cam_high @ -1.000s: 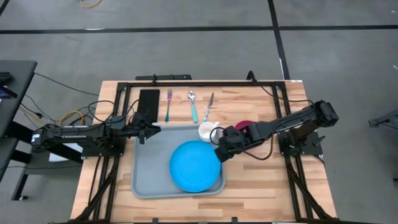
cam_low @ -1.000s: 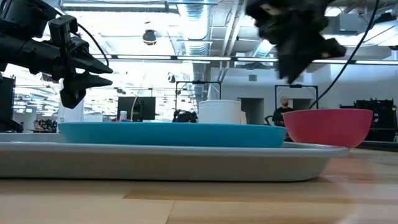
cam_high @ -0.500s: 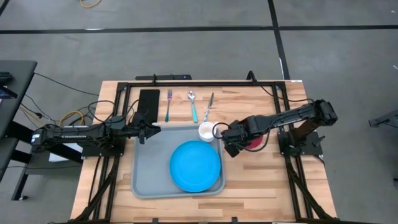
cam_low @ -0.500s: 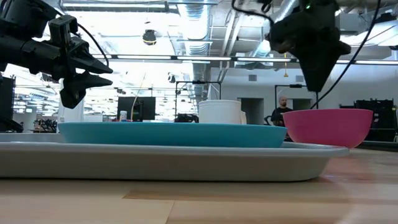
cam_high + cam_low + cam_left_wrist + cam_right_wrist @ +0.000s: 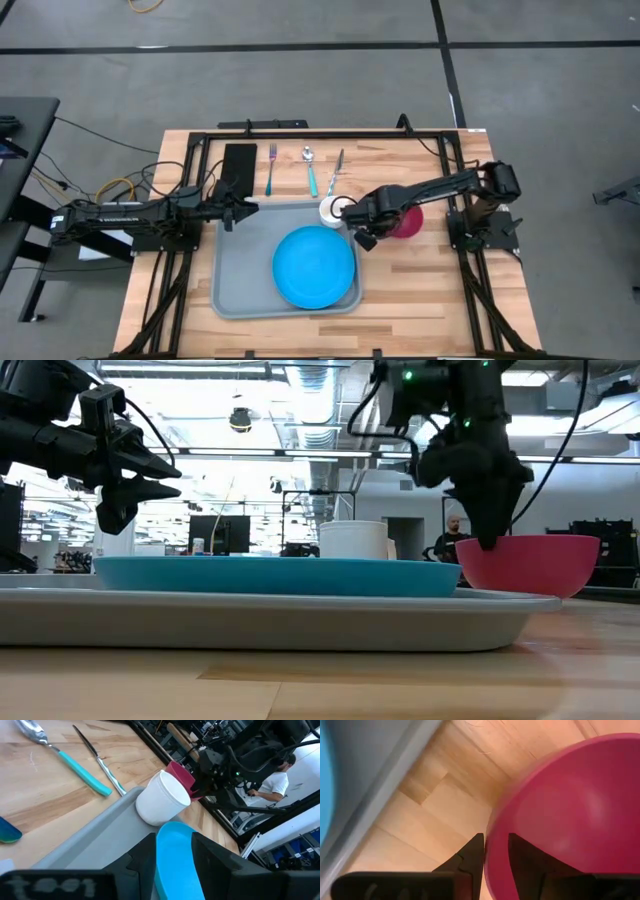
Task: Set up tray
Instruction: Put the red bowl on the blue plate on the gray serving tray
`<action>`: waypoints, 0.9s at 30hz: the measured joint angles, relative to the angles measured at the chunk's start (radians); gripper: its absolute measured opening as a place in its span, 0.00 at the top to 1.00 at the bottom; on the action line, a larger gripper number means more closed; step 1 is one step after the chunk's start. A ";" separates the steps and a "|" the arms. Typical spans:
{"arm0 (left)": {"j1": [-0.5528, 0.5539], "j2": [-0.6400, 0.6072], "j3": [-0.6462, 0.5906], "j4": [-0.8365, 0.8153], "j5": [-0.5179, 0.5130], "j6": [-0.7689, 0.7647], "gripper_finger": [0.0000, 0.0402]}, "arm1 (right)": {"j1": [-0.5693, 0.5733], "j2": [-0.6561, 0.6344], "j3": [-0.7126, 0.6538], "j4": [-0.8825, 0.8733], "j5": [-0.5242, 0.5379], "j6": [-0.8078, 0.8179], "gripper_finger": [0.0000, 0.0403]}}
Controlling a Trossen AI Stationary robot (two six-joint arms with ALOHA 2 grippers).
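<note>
The grey-blue tray (image 5: 240, 285) lies flat on the wooden table. A round blue plate (image 5: 315, 265) and a white cup (image 5: 332, 211) stand in it. A pink bowl (image 5: 410, 221) stands on the table just right of the tray. My right gripper (image 5: 496, 845) is low over the bowl's rim on the tray side (image 5: 472, 546). It is open by a narrow gap, with one finger outside the rim and one inside. My left gripper (image 5: 170, 475) hangs open and empty above the tray's far left corner.
A black napkin (image 5: 239, 165), a fork (image 5: 271, 166), a teal-handled spoon (image 5: 311, 172) and a knife (image 5: 336, 172) lie in a row on the table beyond the tray. A black frame runs along the table's edges. A person (image 5: 265, 782) stands in the room behind.
My right gripper has left the blue plate's right edge, gone toward the table's right edge and come down onto the pink bowl's rim. The left arm has kept still.
</note>
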 joint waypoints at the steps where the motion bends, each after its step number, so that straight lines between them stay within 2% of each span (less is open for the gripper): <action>1: 0.000 0.000 0.000 0.000 0.000 0.000 0.72 | -0.004 0.011 0.000 0.003 -0.003 -0.001 0.80; 7: 0.000 0.000 0.000 0.000 0.000 0.000 0.72 | -0.009 0.037 -0.001 0.011 -0.010 -0.017 0.81; 10: 0.000 0.000 0.000 -0.003 0.000 0.000 0.72 | -0.009 0.038 0.000 0.011 -0.011 0.000 0.85; 14: 0.000 0.001 0.000 -0.004 -0.002 0.001 0.72 | -0.008 0.032 0.004 0.003 -0.014 0.020 0.97; 18: 0.000 0.001 0.000 -0.005 -0.002 0.001 0.72 | -0.006 0.025 0.031 -0.007 -0.014 0.035 0.97; 23: 0.000 0.001 0.000 -0.005 -0.004 0.001 0.72 | 0.018 0.026 0.161 -0.090 -0.004 0.009 0.99; 27: 0.000 0.001 0.000 -0.005 -0.004 0.001 0.72 | 0.064 0.026 0.324 -0.192 0.057 0.011 0.98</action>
